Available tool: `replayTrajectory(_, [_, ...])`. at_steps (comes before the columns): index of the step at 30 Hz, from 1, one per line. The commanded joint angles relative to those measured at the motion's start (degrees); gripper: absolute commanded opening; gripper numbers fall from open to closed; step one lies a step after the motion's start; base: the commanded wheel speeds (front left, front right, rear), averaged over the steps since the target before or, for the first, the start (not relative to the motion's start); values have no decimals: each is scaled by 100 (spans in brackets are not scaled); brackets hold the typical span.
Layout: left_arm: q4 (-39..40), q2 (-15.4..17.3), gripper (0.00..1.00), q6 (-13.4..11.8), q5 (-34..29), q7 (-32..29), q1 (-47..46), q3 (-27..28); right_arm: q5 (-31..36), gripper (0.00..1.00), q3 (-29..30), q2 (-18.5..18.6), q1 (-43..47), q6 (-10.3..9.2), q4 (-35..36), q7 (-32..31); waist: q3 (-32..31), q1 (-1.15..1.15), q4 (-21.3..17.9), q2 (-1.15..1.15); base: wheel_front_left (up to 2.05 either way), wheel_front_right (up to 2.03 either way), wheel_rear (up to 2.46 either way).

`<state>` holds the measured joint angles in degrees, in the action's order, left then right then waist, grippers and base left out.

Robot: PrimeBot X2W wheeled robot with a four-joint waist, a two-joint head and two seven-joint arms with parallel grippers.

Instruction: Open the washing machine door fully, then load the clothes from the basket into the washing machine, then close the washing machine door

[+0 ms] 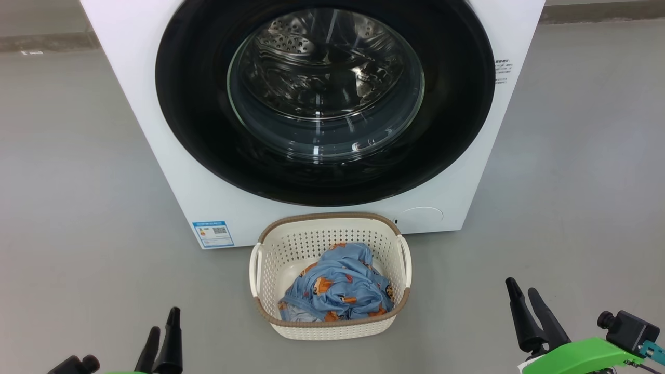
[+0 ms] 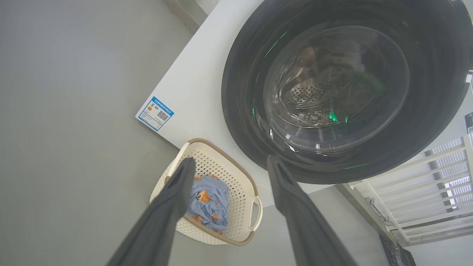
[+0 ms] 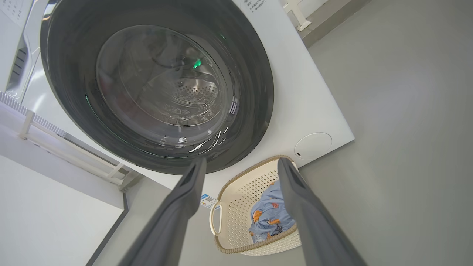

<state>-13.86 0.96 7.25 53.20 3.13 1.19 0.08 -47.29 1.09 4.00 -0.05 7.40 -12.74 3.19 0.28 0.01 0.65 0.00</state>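
The white washing machine (image 1: pixel 156 130) stands straight ahead, and its round black-rimmed door (image 1: pixel 197 124) with the glass bowl window is shut against it. On the floor before it sits the cream basket (image 1: pixel 265 249), holding the light blue clothes (image 1: pixel 340 285) with orange figures. My left gripper (image 1: pixel 163 319) is low at the left, open and empty, well apart from the basket. My right gripper (image 1: pixel 523 290) is low at the right, open and empty too. The wrist views show the door (image 2: pixel 244 74) (image 3: pixel 255 74), the basket (image 2: pixel 240 177) (image 3: pixel 240 192) and the clothes (image 2: pixel 214 195) (image 3: pixel 271 210) beyond the spread fingers.
Grey floor (image 1: pixel 67 208) spreads on both sides of the machine. A blue label (image 1: pixel 213 234) sits low on the machine's front left and a round flap (image 1: pixel 421 215) low on its right. A white rack (image 2: pixel 425 184) stands beside the machine.
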Motion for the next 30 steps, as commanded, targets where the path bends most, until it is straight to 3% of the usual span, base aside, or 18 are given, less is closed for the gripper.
replayTrajectory(1, [182,91,100,-3,-221,92,-89,71,263,100,-46,82,-90,4,127,93,5,0,2,0,0,0,0])
replayTrajectory(30, [287,153,100,12,-2520,581,12,129,2647,100,-133,128,-96,6,-156,579,29,0,-33,0,0,0,0])
